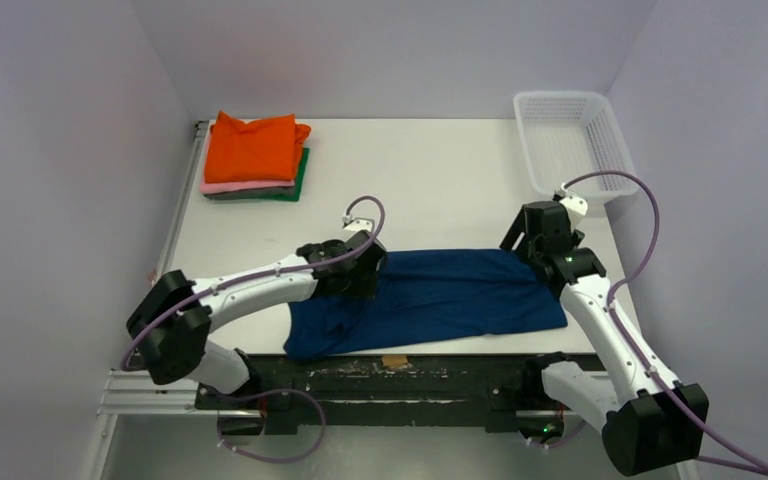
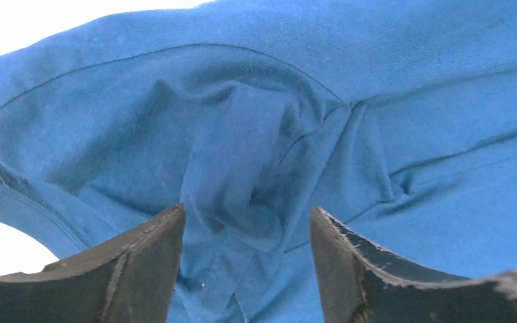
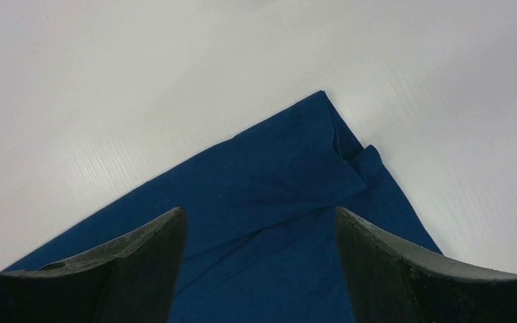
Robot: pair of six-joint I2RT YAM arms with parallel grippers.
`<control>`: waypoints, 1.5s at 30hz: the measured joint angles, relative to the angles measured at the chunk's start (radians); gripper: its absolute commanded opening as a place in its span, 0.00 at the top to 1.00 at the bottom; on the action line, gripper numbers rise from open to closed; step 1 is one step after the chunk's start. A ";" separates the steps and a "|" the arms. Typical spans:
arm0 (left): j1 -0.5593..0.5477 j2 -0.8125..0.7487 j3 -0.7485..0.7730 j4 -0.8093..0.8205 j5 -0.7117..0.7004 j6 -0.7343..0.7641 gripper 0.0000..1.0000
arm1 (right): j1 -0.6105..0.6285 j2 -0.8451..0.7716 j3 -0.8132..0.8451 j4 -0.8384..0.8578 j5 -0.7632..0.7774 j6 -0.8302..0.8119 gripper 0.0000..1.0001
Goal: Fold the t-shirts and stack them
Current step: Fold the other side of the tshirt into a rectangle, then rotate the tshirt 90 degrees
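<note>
navy t-shirt (image 1: 440, 295): plain dark blue | far left, all plain: orange t-shirt (image 1: 255, 148), pink t-shirt (image 1: 245, 186), grey t-shirt, dark green t-shirt (image 1: 301, 175) | basket (image 1: 570, 140): white mesh | table (image 1: 440, 190): white

left tool (image 2: 246, 212): jaws apart, low, tilted downward | right tool (image 3: 259, 212): jaws apart, low, tilted downward

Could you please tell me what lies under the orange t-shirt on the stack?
A pink t-shirt, then a grey one, then a dark green t-shirt at the bottom; only their edges show. The orange t-shirt covers the rest.
</note>
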 measured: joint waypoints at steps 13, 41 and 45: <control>0.004 0.187 0.084 -0.071 0.054 -0.002 1.00 | 0.000 -0.043 -0.022 -0.010 -0.003 -0.010 0.24; -0.031 -0.079 0.075 -0.095 0.259 0.020 0.00 | 0.000 0.029 -0.024 0.000 -0.039 -0.031 0.21; 0.058 -0.202 -0.032 0.017 0.307 -0.001 0.00 | -0.001 0.085 -0.036 0.099 -0.137 -0.060 0.20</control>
